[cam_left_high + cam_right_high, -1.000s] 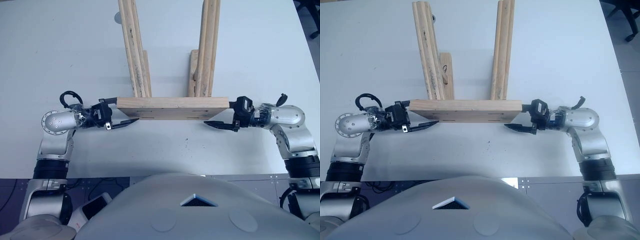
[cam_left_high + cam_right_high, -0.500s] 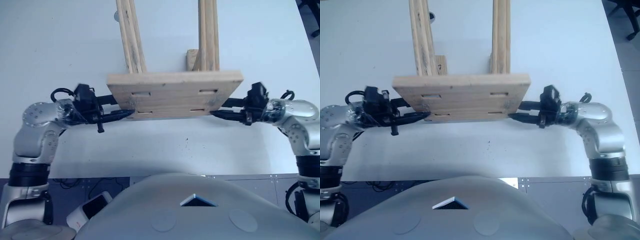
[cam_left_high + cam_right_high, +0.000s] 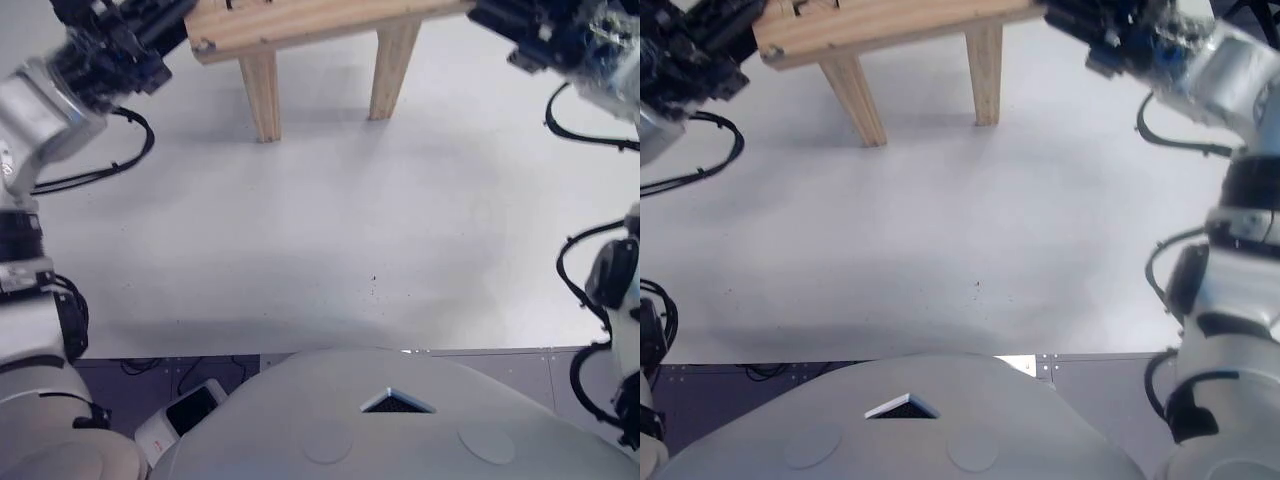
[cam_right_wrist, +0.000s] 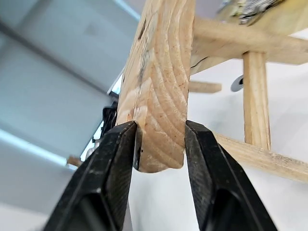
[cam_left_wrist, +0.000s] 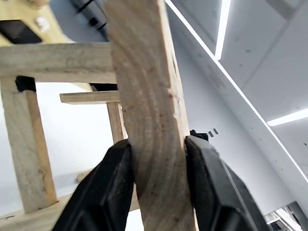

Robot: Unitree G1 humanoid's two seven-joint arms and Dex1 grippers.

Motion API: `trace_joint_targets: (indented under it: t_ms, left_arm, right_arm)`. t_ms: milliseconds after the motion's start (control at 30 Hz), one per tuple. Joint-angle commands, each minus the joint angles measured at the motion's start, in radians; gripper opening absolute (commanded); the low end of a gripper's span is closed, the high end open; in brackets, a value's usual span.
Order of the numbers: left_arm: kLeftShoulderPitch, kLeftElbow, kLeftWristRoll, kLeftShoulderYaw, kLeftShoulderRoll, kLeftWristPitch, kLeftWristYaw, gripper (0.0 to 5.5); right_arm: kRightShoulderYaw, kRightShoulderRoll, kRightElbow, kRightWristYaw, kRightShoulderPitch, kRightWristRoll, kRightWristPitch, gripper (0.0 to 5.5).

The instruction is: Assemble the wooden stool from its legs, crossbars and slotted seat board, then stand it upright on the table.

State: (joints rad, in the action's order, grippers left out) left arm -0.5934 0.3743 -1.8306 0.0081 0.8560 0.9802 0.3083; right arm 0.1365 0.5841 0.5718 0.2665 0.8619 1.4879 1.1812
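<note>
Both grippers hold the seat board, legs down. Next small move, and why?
Probably level and lower it before releasing: left gripper and right gripper clamp the seat board ends, the board looks tilted, and whether the near legs sit flat on the table is unclear.

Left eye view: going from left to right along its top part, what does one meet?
Left hand → stool leg → second stool leg → right hand. The seat overlaps them all, so it is omitted.
</note>
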Motion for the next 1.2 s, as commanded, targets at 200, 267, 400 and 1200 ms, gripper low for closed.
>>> trace_joint_targets:
  t_ms: [200,267,400,1200]
  left_arm:
    - [-0.349,0.563,0.547,-0.110,-0.109,0.125,0.429,1.92]
    - [-0.395,0.652,0.627,-0.074,-0.129,0.107,0.489,2.24]
    - [-0.465,0.800,0.750,0.029,-0.167,0.034,0.522,2.88]
    - [0.108,0.322,1.274,0.410,-0.568,-1.100,0.093,5.34]
  right_arm:
    - [0.069,-0.228,0.585,-0.129,0.398,-0.337,-0.218,2.15]
    - [0.108,-0.227,0.625,-0.104,0.413,-0.380,-0.240,2.48]
    - [0.184,-0.219,0.669,-0.058,0.429,-0.456,-0.281,3.18]
    - [0.190,-0.360,0.038,0.248,-0.190,-0.860,-0.720,5.40]
